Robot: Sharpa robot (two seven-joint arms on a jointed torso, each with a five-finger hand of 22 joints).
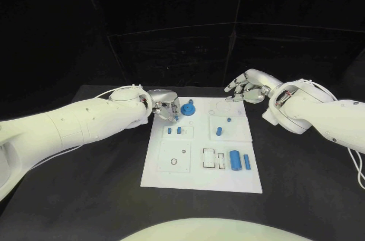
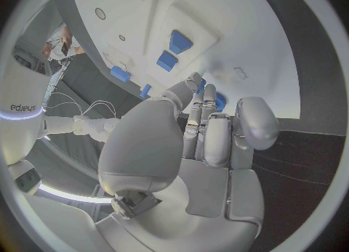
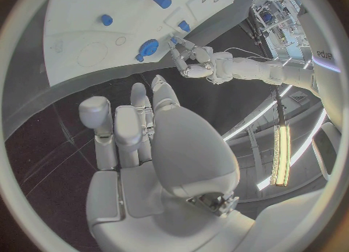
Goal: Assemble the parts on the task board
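The white task board (image 1: 199,170) lies in the middle of the black table. A round blue part (image 1: 189,111) sits near its far left corner. My left hand (image 1: 163,110) is right beside that part, fingers close together and pointing down at its edge. In the left wrist view the round part (image 2: 218,101) shows just past the fingertips (image 2: 195,84), and a small blue piece between them and the thumb; whether they grip it is hidden. My right hand (image 1: 247,88) hovers over the board's far right corner with its fingers apart, holding nothing.
Other blue parts lie on the board: two small blocks (image 1: 174,130), a small peg (image 1: 229,119), an oblong piece (image 1: 219,130), and two cylinders (image 1: 236,159) near the right edge. Black table surface surrounds the board.
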